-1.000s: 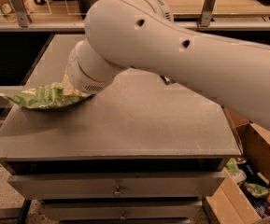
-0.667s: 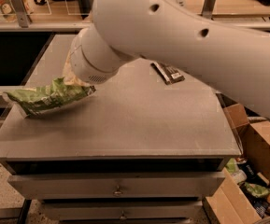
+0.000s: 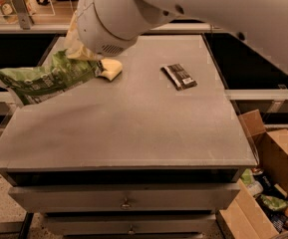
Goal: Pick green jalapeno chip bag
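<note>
Looking at a huge white arm sweeping in over the back-left part of the counter. Pretty much calling the pick done here: seeing the green jalapeno chip bag up off the counter, sticking out sideways past the counter's left edge, right end tucked in under the gripper. Can't make out the jaws directly that close under the wrist, but reading the gripper as clenched on the bag's right end, going by the way it hangs in the air. Guessing at the remaining bit: raising it a little more and carrying it clear of the counter. Worth watching that grip, with only one end pinched on a floppy foil bag.

Noting two shut drawers under the counter's front edge, so no idea about contents. Spotting an open cardboard box on the floor off the counter's front-right corner, stuffed with odds and ends: a green packet, a dark bottle or two, something small and orange.

Then finding a pale yellow sponge on the counter near the back left, just beside the gripper, maybe touching the bag's end, hard to say. Last, seeing a small dark bar wrapper lying flat on the counter toward the back right, well apart from the bag.
</note>
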Robot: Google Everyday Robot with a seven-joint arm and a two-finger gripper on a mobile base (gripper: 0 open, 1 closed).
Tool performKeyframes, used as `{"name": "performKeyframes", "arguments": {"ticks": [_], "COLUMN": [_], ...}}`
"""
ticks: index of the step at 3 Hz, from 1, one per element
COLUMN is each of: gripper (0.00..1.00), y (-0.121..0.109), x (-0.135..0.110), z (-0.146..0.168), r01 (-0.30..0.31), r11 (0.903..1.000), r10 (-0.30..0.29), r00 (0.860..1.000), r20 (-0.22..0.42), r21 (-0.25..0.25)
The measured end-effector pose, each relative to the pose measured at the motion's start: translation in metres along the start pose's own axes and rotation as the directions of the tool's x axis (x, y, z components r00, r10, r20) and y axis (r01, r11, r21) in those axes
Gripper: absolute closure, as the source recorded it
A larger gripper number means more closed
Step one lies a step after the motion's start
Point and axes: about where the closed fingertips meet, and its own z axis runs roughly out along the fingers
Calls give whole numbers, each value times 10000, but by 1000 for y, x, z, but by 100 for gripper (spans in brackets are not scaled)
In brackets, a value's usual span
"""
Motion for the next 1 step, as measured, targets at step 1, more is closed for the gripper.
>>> {"name": "performKeyframes", "arguments": {"ticks": [1], "gripper": [100], "y": [-1], "x": [-1], "z": [-1], "r01": [41], "r11": [10000], "r10": [-41], "r00": [10000], "r20": [22], "r21": [20]}}
